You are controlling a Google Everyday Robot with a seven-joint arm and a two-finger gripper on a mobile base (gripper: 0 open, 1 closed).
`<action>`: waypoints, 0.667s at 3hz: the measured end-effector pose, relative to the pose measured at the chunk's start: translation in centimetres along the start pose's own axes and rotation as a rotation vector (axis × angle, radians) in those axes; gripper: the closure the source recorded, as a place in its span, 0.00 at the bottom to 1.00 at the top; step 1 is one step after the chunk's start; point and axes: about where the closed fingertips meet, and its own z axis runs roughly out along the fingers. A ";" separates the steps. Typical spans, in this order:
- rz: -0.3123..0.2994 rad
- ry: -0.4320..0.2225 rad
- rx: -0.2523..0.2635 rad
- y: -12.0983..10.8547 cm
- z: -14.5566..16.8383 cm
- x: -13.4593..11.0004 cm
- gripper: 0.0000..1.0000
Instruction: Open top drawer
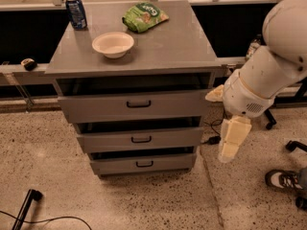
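Item 1. Bench (182, 47): a grey drawer unit that stood at the centre of the frame on a speckled floor (48, 152), with a flat top and three drawers stacked below.

Item 2. Top drawer (96, 108): the tallest front, directly under the bench top, centre of the frame. A dark gap showed above its upper edge. Its small black loop handle (138, 104) sat mid-front, with nothing touching it.

Item 3. Middle drawer (105, 141) and bottom drawer (115, 165): shorter grey fronts with like handles, each with a dark strip above it.

Item 4. On the bench top: a blue can (76, 12) upright at the upper-left corner; a white bowl (113, 44) left of centre, near the front edge; a green snack bag (144, 16) lying flat at the back, centre.

Item 5. Robot arm (268, 75): white and bulky, at the right of the frame, reaching down from the upper right.

Item 6. Pincer (232, 139): cream-coloured, hanging downward at the right of the frame, beside the bench's right side at about the height of the middle drawer, apart from every drawer. Its fingers were apart.

Item 7. Shoe (283, 178): lower right of the frame, on the floor.

Item 8. Black cable (29, 207): lower left, on the floor.
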 end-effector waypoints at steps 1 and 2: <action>-0.004 0.000 -0.001 0.0 0.1 0.0 0.00; -0.044 0.001 0.065 -2.4 1.6 -1.9 0.00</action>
